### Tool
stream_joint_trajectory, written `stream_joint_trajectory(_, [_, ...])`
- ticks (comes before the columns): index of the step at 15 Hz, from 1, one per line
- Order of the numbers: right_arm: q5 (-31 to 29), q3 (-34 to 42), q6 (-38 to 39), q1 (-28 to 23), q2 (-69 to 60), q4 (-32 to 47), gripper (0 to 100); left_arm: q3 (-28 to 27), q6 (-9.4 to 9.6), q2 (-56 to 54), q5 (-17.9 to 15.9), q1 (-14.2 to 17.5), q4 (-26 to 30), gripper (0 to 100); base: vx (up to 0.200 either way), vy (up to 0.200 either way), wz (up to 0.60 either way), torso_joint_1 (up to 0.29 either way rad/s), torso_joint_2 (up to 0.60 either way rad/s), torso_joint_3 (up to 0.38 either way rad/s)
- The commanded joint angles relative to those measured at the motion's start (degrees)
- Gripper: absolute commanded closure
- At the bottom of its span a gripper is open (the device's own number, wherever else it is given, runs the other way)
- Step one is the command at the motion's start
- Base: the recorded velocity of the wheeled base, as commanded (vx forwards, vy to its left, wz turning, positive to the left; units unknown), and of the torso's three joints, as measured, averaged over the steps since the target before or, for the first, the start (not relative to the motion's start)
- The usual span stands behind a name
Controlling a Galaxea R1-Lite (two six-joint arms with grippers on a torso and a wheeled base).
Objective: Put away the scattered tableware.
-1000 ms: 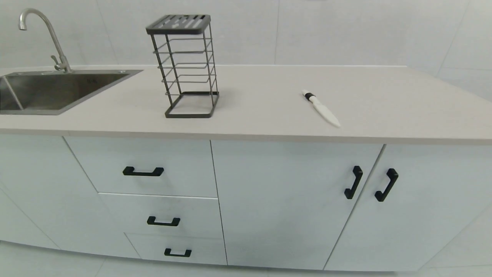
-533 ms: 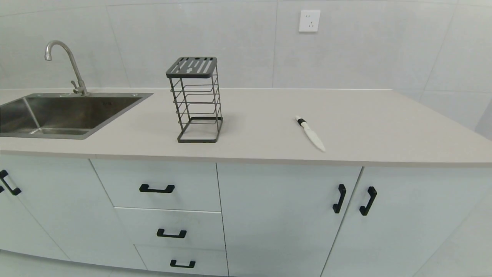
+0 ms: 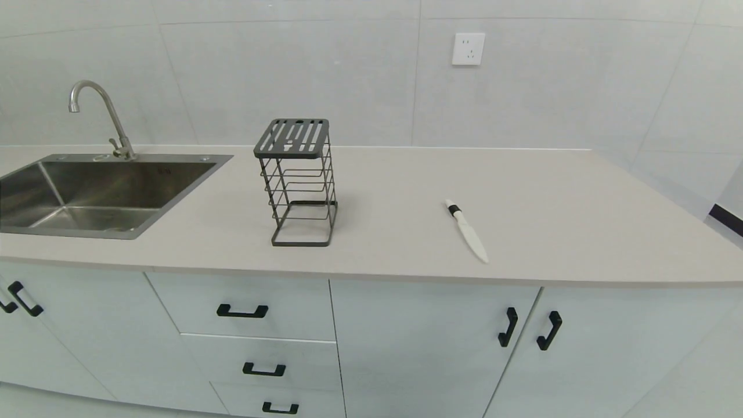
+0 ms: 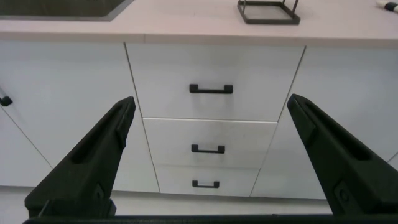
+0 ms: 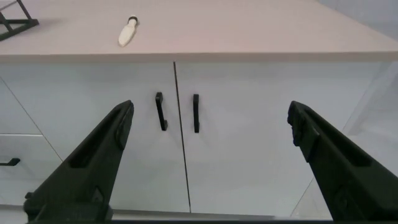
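A long pale countertop point(image 3: 406, 186) runs across the room against a grey tiled wall; below it stand white cabinets with black handles, a stack of three drawers point(image 3: 255, 331) under the middle and a pair of doors point(image 3: 531, 342) to the robot's right. A steel sink point(image 3: 104, 191) is sunk into the counter at the left end, a curved faucet point(image 3: 101, 116) rising behind it. The left gripper point(image 4: 211, 102) hangs low in front of the drawers, its black jaws spread wide and holding nothing; the right gripper point(image 5: 211, 107) hangs in front of the double doors, jaws equally wide and empty. A dark wire knife rack point(image 3: 299, 183) with a slotted top stands upright on the counter, just right of the sink. A white knife point(image 3: 466, 230) with a black band lies flat on the counter well right of the rack, near the front edge, its pointed end toward that edge. A white wall outlet point(image 3: 468, 49) sits on the tiles above.
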Motion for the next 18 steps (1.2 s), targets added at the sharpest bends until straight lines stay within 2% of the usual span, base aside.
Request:
stream_joint_trajectory(1, [0.02, 0.01, -0.01, 0.0, 0.0, -0.02, 0, 0.0, -0.02, 0.07, 0.0, 0.01, -0.05, 0, 0.0, 0.0, 0.0, 0.271, -0.52, -0.261])
stream_joint_trajectory(13, [0.02, 0.01, -0.01, 0.0, 0.0, -0.02, 0, 0.0, -0.2, 0.07, 0.18, 0.01, -0.05, 0, 0.0, 0.0, 0.0, 0.285, -0.55, -0.266])
stream_joint_trajectory(15, [0.02, 0.01, -0.01, 0.0, 0.0, -0.02, 0, 0.0, -0.2, 0.07, 0.18, 0.01, -0.05, 0, 0.0, 0.0, 0.0, 0.124, -0.23, -0.11])
stream_joint_trajectory(18, [0.02, 0.01, 0.08, 0.0, 0.0, -0.02, 0, 0.0, -0.2, 0.07, 0.18, 0.01, 0.04, 0, 0.2, 0.0, 0.0, 0.019, -0.03, -0.014])
